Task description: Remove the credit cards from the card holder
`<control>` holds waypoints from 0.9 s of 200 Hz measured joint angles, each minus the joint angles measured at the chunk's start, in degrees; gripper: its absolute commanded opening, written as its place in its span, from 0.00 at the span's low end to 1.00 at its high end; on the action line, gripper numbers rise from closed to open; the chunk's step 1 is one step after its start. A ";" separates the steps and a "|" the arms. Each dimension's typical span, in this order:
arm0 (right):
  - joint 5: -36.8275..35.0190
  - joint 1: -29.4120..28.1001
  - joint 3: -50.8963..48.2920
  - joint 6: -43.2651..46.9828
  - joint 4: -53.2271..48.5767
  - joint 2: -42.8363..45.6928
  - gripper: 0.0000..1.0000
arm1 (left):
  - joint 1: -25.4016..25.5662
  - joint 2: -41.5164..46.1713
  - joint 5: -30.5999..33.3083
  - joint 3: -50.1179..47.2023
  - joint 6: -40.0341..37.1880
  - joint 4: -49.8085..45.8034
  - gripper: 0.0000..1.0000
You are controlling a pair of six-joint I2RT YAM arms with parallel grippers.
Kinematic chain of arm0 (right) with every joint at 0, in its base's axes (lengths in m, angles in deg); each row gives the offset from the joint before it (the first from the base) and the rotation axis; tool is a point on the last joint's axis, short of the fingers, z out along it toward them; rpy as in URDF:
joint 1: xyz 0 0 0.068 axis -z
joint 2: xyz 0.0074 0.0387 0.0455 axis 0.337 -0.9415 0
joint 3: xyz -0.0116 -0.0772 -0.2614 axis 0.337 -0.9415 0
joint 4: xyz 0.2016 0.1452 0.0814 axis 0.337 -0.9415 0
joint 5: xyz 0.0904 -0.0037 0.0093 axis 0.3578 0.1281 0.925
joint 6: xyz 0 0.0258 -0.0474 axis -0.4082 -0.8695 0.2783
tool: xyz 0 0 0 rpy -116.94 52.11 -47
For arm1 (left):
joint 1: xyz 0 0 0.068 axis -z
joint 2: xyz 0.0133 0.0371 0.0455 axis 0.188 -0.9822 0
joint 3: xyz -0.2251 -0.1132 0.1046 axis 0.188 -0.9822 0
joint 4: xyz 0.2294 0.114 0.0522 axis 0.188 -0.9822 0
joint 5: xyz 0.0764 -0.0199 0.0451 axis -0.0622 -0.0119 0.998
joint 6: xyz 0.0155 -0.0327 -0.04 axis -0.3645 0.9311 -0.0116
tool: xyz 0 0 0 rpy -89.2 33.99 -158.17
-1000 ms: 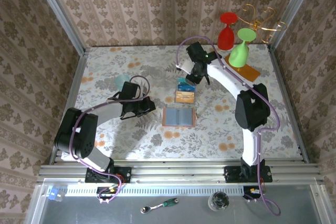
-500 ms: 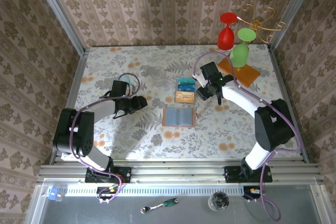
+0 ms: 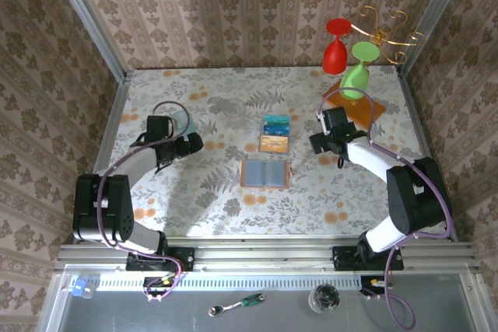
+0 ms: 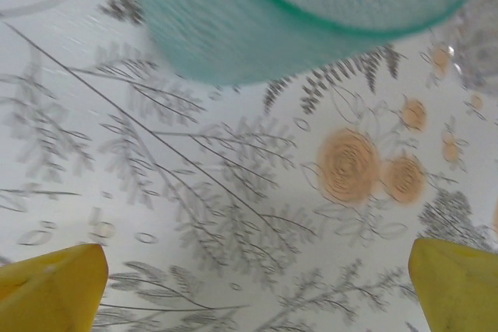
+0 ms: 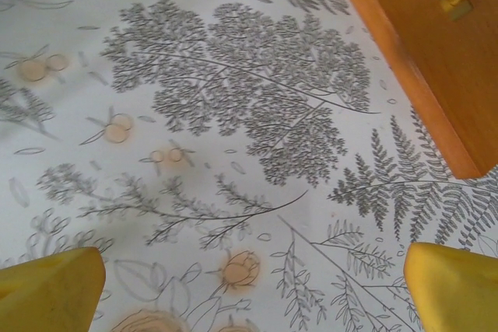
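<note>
Nearest the bases, the card holder [image 3: 265,172] lies open and flat on the surface [image 3: 194,192], its long axis running 3 to 9 o'clock. Farther out, both tools hang wide with nothing between their tips. The left tool [image 3: 193,145] has the holder at 4 o'clock, the right tool [image 3: 317,144] has it at 8 o'clock and sits nearer. The credit cards [image 3: 273,144] rest just past the holder's far edge, 9 to 10 o'clock from the right tool, so the task looks done.

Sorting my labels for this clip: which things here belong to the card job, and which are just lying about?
Job: card holder; blue-teal credit card; orange-tan credit card.
Lying about: teal cup; red goblet; green goblet; wooden slab; wrench.
</note>
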 measured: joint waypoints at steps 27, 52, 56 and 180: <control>0.00 2.01 -4.31 -0.98 7.56 1.16 1.00 | -0.96 2.78 6.60 -1.05 -3.08 1.70 1.00; 1.09 4.83 -8.20 -2.38 15.43 2.21 1.00 | -3.26 6.82 11.02 -3.63 -5.42 5.25 1.00; 1.29 5.49 -8.79 -2.73 16.94 2.29 1.00 | -3.63 7.56 11.67 -4.22 -5.77 6.10 1.00; 11.72 12.17 -25.97 -8.85 49.48 1.57 1.00 | -6.78 1.53 13.81 -20.41 -22.32 47.63 1.00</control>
